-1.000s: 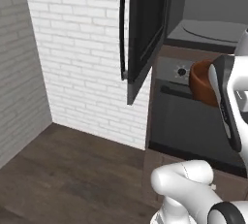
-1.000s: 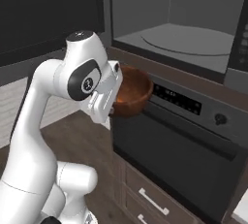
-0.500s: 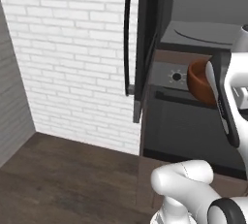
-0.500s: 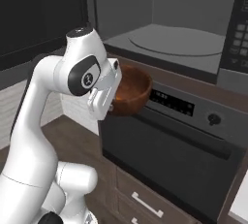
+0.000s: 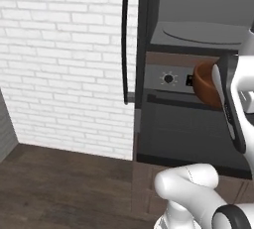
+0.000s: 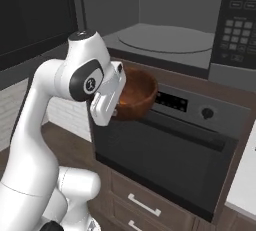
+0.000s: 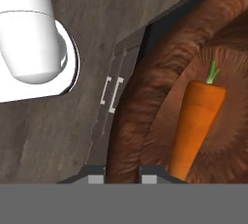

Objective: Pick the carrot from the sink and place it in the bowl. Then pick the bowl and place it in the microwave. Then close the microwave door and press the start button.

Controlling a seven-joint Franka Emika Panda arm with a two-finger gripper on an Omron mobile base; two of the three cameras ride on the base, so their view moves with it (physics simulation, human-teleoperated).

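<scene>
Orange carrot point(image 7: 196, 126) inside reddish-brown bowl point(image 6: 136, 95), below open microwave point(image 6: 165, 40)

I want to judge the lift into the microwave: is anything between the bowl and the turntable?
Nothing visible blocks it. The bowl, with the carrot, hangs before the oven panel, below the open microwave; its door is swung aside.

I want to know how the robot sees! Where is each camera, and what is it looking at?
Left base view: behind the arm on its left, facing the open microwave door and brick wall; white arm at right.
Right base view: behind on its right, facing the microwave and oven; arm at left.
Hand view: on the hand, looking into the bowl holding the carrot; gripper jaws clamp its rim.
Both base views share the bowl.
</scene>
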